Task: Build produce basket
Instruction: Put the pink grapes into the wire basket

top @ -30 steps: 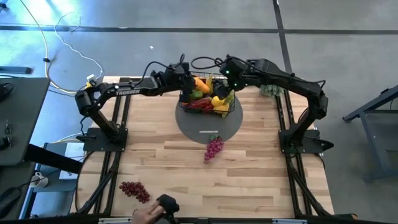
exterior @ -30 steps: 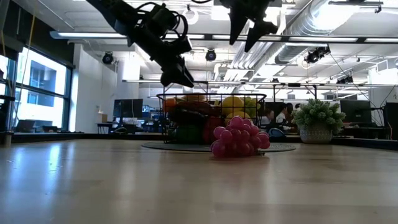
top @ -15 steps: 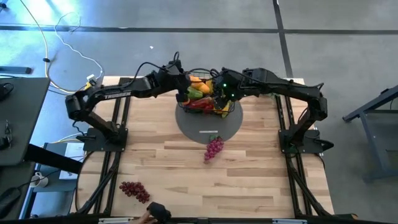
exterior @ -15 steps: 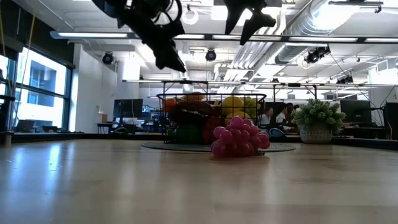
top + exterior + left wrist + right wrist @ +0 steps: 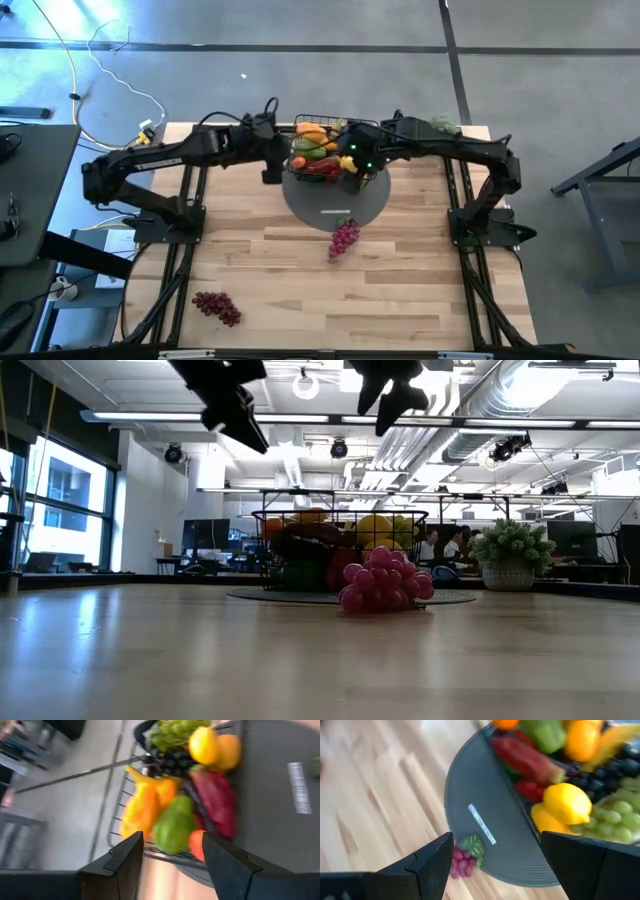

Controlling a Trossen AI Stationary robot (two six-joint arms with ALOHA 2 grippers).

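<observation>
The basket (image 5: 328,152) sits on the far half of a flat grey round disc (image 5: 335,200), toward twelve o'clock on the tabletop (image 5: 400,280). It is heaped with produce (image 5: 322,155): a yellow banana (image 5: 136,807) against the wire side, a green fruit (image 5: 172,825) beside it, a long dark-red piece (image 5: 215,800), a lemon (image 5: 567,802), an orange fruit (image 5: 580,740), and green grapes (image 5: 615,817) with dark grapes (image 5: 167,764) next to them. What the dark-red piece is, I cannot say for sure; it may be a pepper.

My left hand (image 5: 270,168) hangs in the air at about nine o'clock from the basket, just off its edge, fingers (image 5: 122,865) spread apart with nothing between them. My right hand (image 5: 352,158) is above the basket's three o'clock side, also raised well clear in the low view, its fingers (image 5: 430,865) wide apart and holding nothing.

Outward from the disc, a pink-purple grape bunch (image 5: 343,238) lies on the wood at six o'clock, touching or just off the disc's near rim. A darker red grape bunch (image 5: 216,306) lies well apart, toward seven o'clock near the tabletop's front edge. A bushy grey-green plant (image 5: 440,124) stands at the far right corner, about two o'clock from the basket.
</observation>
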